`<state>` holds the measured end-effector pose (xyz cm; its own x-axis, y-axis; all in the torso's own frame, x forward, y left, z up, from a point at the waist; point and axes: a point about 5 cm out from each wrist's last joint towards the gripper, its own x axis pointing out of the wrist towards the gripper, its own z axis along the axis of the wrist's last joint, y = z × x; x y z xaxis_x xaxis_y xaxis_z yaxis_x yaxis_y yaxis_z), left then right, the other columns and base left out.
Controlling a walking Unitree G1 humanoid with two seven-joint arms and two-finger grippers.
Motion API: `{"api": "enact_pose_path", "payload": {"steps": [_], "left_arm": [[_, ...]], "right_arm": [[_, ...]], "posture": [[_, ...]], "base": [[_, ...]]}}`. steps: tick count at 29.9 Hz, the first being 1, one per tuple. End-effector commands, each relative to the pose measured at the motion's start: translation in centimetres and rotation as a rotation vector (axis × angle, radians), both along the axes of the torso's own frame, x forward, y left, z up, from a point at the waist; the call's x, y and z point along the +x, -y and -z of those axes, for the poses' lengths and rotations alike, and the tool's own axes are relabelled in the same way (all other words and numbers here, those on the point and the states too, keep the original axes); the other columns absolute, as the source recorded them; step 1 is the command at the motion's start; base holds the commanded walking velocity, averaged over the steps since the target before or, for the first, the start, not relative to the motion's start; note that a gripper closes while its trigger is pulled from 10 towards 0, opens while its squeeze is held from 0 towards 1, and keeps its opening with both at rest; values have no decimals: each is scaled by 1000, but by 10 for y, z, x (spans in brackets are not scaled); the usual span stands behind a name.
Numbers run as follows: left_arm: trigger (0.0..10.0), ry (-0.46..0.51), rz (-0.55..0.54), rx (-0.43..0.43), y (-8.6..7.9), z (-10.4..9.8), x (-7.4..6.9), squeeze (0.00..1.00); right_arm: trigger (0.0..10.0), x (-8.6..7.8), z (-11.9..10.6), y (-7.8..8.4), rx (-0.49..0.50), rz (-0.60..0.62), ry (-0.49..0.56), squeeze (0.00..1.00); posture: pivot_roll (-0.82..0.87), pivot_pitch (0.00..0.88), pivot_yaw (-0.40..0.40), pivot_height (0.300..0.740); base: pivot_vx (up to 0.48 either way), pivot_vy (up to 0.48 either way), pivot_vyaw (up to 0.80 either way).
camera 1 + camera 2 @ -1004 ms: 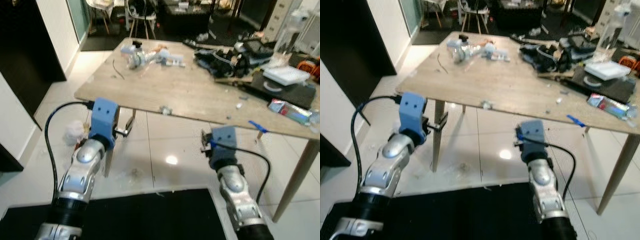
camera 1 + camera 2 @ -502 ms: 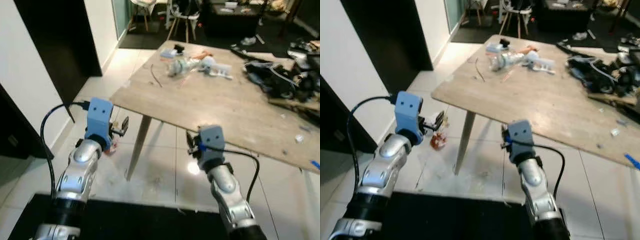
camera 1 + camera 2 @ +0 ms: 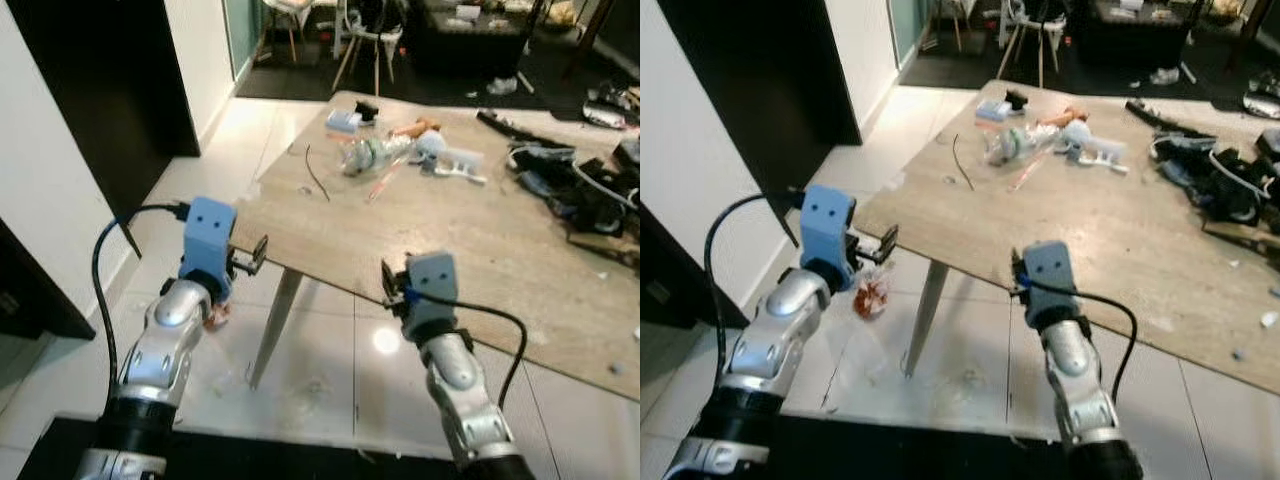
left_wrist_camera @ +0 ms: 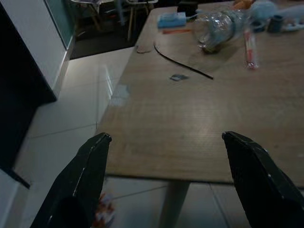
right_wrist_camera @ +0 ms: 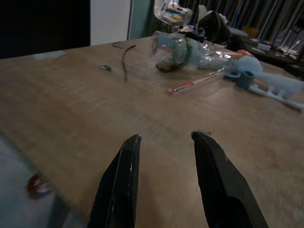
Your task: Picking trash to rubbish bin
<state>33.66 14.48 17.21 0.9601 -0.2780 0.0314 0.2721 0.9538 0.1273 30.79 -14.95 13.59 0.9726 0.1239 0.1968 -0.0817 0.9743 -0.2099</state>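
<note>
Hovering at the table's (image 3: 470, 240) near edge, the half-parted right gripper (image 5: 164, 178) is probably nearer the bottle (image 5: 183, 51) lying crosswise toward the far edge; the left gripper (image 4: 166, 178) is gaping wide.

A crushed clear plastic bottle (image 3: 372, 155) with a green label band lies on its side on the wooden surface (image 3: 470, 240), toward the far end, with a thin red-and-white straw-like stick (image 3: 382, 182) lying flat just beside it on the nearer side. A thin dark wire (image 3: 316, 178) lies curved on the surface near the bottle, between it and the surface's edge, and a small light-blue packet (image 3: 344, 121) lies flat just beyond the bottle. A crumpled red-and-white wrapper (image 3: 872, 296) lies on the tiled floor (image 3: 970, 340) below the surface's near corner, beside its leg.
</note>
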Motion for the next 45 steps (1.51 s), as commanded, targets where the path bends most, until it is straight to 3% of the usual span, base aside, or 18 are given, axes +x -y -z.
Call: {"api": "enact_pose_path", "payload": {"steps": [1,14,19,20,21,22,25,28,34,39,40,41,42,43,45], "left_arm": [[10000,-4,17,2,2,3,-2,0],[10000,-8,21,39,-4,3,-3,0],[10000,-11,34,49,-4,3,-3,0],[10000,-11,56,50,-3,3,-4,0],[10000,-9,79,53,-1,2,-5,0],[10000,0,126,56,0,0,-7,0],[10000,2,134,57,0,0,-7,0],[10000,21,279,10,2,-7,-18,0],[10000,49,420,-32,8,-14,-31,0],[10000,49,508,-35,14,-14,-39,0],[10000,42,542,-26,16,-14,-42,0],[10000,37,565,-20,17,-13,-44,0],[10000,37,565,-20,17,-13,-44,0],[10000,27,588,-11,18,-12,-46,0],[10000,10,614,7,22,-8,-48,0]], "right_arm": [[10000,-3,0,0,2,6,3,0],[10000,-8,-2,-7,32,0,8,0],[10000,-11,3,3,50,100,-29,0],[10000,-13,5,6,58,115,-33,565],[10000,-16,6,7,63,124,-33,996],[10000,-20,7,8,82,116,-25,1000],[10000,-21,6,8,86,114,-23,1000],[10000,-33,4,14,64,149,-1,1000],[10000,-55,8,25,39,211,13,1000],[10000,-62,13,25,39,203,-17,1000],[10000,-63,17,25,39,199,-34,612],[10000,-64,19,25,39,197,-46,427],[10000,-64,19,25,39,197,-46,427],[10000,-64,22,25,53,187,-62,0],[10000,-62,26,27,66,179,-73,0]], "posture": [[-19,110,57,740],[-13,114,56,740],[-14,116,58,740],[-14,116,58,740],[-13,120,58,740],[-13,120,58,740],[-13,120,58,740],[-16,124,59,740],[-20,132,62,740],[-20,133,60,740],[-22,134,60,740],[-22,134,60,740],[-22,134,60,740],[-20,134,60,740],[-18,134,64,740]], "base": [[0,0,0],[0,0,0],[0,0,0],[0,0,0],[0,0,0],[0,0,0],[0,0,0],[0,0,0],[0,0,0],[0,0,0],[0,0,0],[0,0,0],[0,0,0],[0,0,0],[0,0,0]]}}
